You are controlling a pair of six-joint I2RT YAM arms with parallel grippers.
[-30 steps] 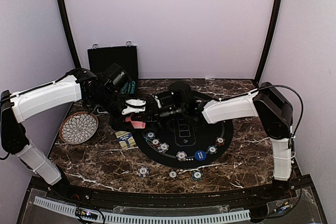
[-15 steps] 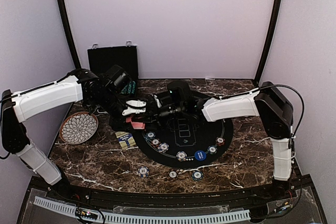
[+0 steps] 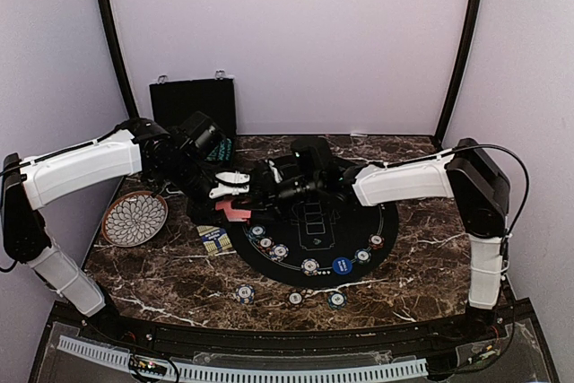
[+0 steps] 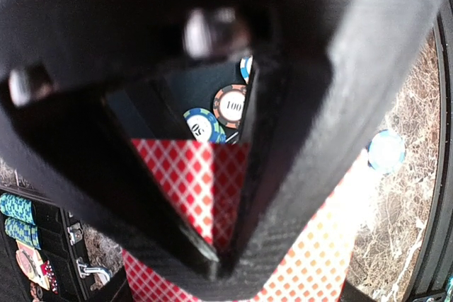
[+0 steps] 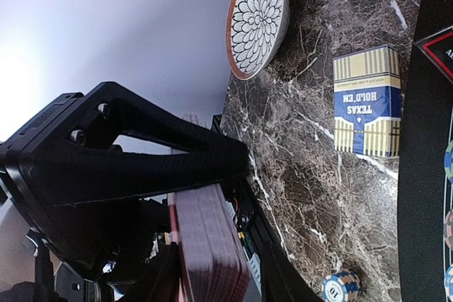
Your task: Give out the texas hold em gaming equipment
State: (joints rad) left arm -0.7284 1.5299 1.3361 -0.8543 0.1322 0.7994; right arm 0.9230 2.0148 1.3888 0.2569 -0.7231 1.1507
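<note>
Plainly, left claw (image 3: 236, 184) clamped on the red-backed playing cards (image 4: 191, 182) — right claw (image 3: 262, 187) beside them, apart or together unclear

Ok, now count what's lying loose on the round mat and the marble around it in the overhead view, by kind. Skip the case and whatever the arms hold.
Poker chips on the black mat: 6
Poker chips on the marble in front of it: 3
Blue button disc: 1
Card box: 1
Patterned plate: 1
Total: 12
</note>
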